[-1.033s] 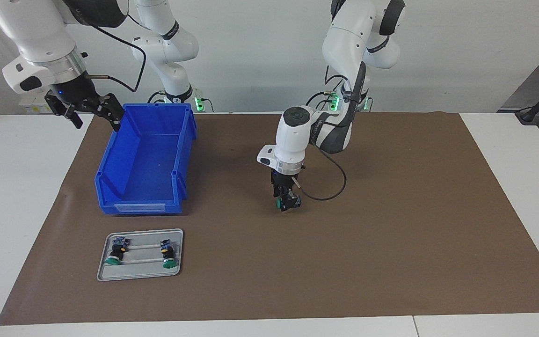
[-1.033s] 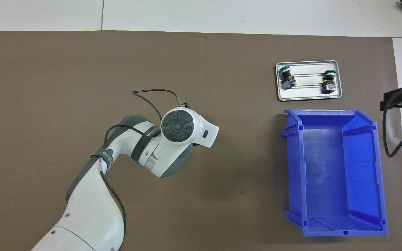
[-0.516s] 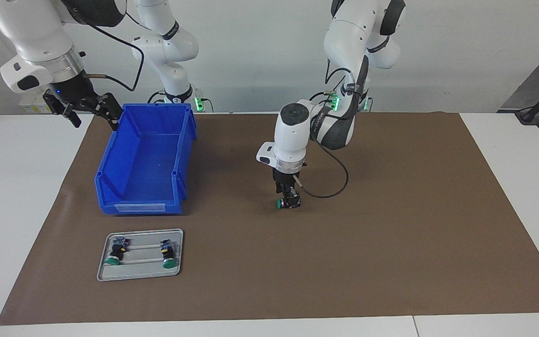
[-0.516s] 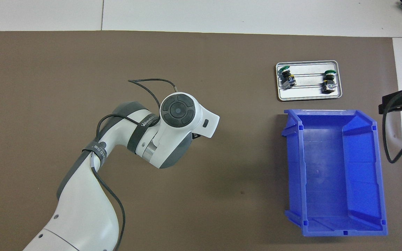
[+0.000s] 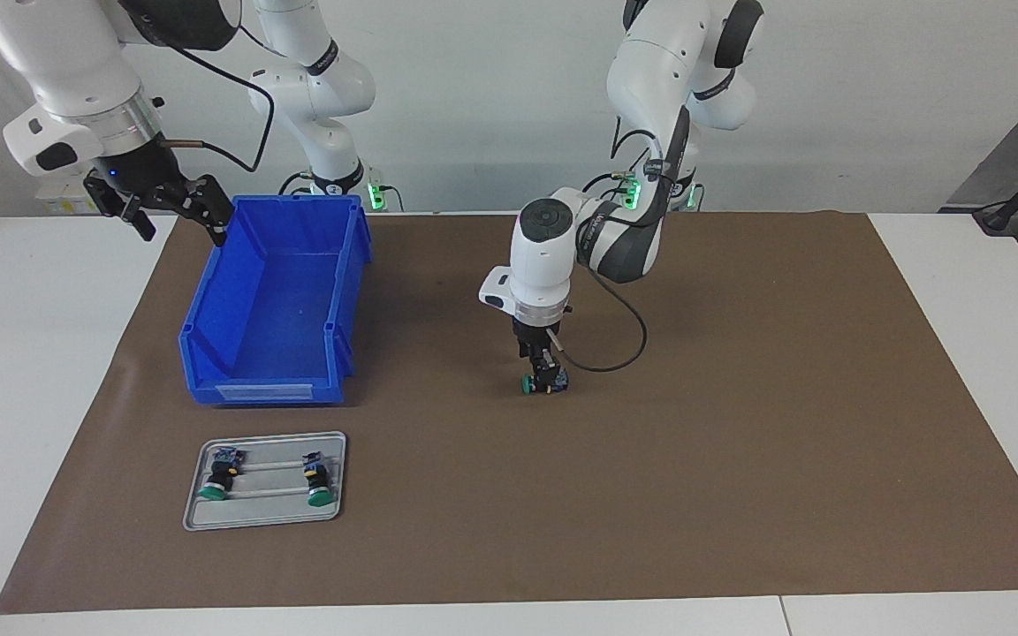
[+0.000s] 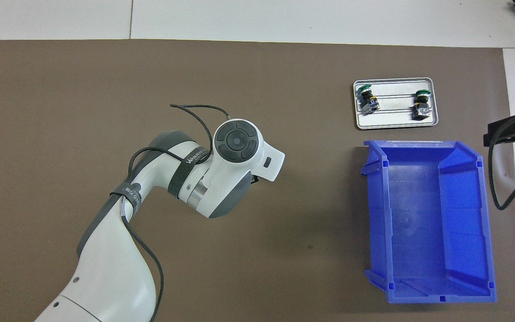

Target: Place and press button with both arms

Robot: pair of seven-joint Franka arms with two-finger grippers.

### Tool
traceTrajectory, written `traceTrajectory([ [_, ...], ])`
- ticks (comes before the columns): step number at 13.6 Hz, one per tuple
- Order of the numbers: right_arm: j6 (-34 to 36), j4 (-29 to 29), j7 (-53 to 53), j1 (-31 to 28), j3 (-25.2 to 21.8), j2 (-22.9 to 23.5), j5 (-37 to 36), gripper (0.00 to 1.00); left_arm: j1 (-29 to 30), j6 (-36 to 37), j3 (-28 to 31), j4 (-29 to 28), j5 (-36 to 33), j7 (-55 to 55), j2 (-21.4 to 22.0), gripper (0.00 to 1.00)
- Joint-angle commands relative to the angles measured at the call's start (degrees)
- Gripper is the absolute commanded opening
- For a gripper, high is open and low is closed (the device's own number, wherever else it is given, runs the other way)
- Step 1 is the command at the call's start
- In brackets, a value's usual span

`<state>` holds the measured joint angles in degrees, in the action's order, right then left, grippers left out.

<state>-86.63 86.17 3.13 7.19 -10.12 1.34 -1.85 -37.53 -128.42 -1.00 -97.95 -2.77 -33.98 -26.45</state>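
Across the bench (image 5: 49,371) lies a brown mat (image 5: 739,442), and the landmark on it is the blue bin (image 5: 275,300), standing open toward the right arm's end. Over the middle of the mat, well apart from the bin toward the left arm's end, the left arm (image 5: 624,238) bends down with its wrist vertical. Its left gripper (image 5: 544,375) points straight down, and its fingers are clamped on the button (image 5: 543,382), which sits between them at their tips with its green cap turned sideways toward the bin, low over the mat; whether it touches the mat cannot be told. From overhead the wrist covers both gripper and button. The right arm (image 5: 76,88) waits beside the bin, its right gripper (image 5: 169,208) hanging in the air high up by the bin's end farthest from the robots, fingers spread apart and holding nothing. Farther from the robots than the bin, just beside it, rests a small grey tray (image 6: 395,124) carrying two more buttons (image 6: 367,97) lying on their sides, well apart from each other.
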Motion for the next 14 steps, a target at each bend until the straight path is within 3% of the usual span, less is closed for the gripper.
traceTrajectory([
  [1,0.3,0.9,0.3,-0.2,0.3,-0.9,0.4,1.00,-1.5,-3.6,0.7,-3.2,-0.4,0.6,0.7,0.66],
  [14,0.4,0.8,0.3,-0.2,0.3,-0.9,0.4,1.00,-0.8,-11.8,0.9,-4.5,2.2,0.8,0.3,0.66],
])
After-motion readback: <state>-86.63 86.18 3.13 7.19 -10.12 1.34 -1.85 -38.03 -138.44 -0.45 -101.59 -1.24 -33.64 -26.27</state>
